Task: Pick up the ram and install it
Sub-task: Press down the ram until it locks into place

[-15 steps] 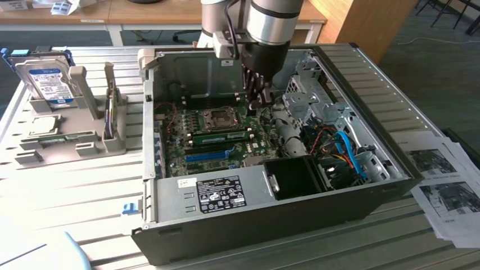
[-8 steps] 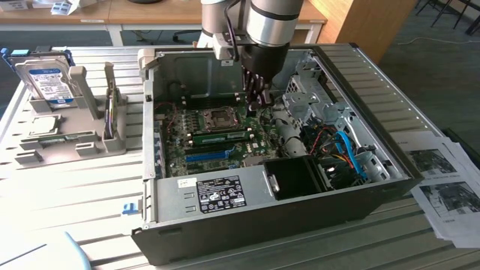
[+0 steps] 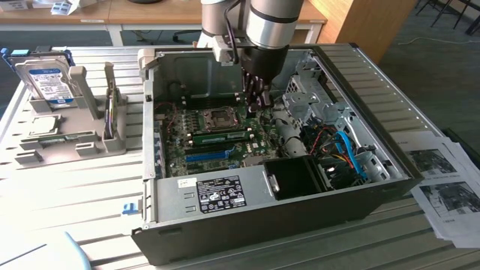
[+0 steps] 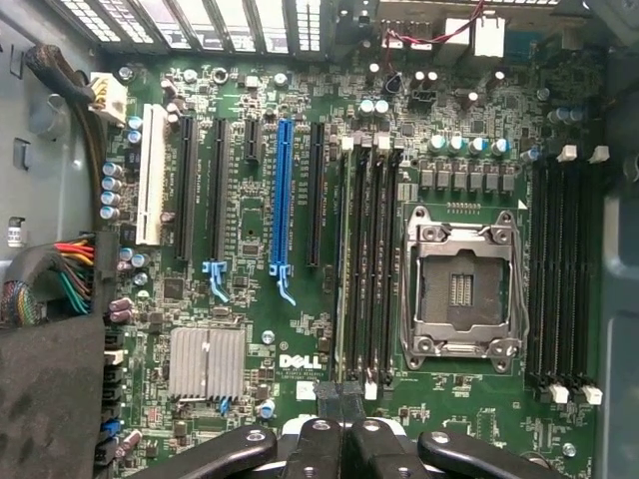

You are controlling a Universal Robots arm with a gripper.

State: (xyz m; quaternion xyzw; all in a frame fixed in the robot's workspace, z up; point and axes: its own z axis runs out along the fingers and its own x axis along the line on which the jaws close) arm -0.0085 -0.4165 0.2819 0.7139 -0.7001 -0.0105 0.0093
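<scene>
A silver, blue-labelled hard drive [image 3: 46, 84] stood racked at the exterior view's left; the thin green ram strip [image 3: 221, 136] sat in a black motherboard slot inside the open case; the black gripper [image 3: 258, 105], fingers pressed together, hung near its end

DELL stands in white letters on the green motherboard [image 4: 298, 361], just beside the finned silver heatsink [image 4: 208, 361]. The print on the case's white sticker [image 3: 217, 190] and the hard drive's blue label [image 3: 49, 84] is too small to read
</scene>
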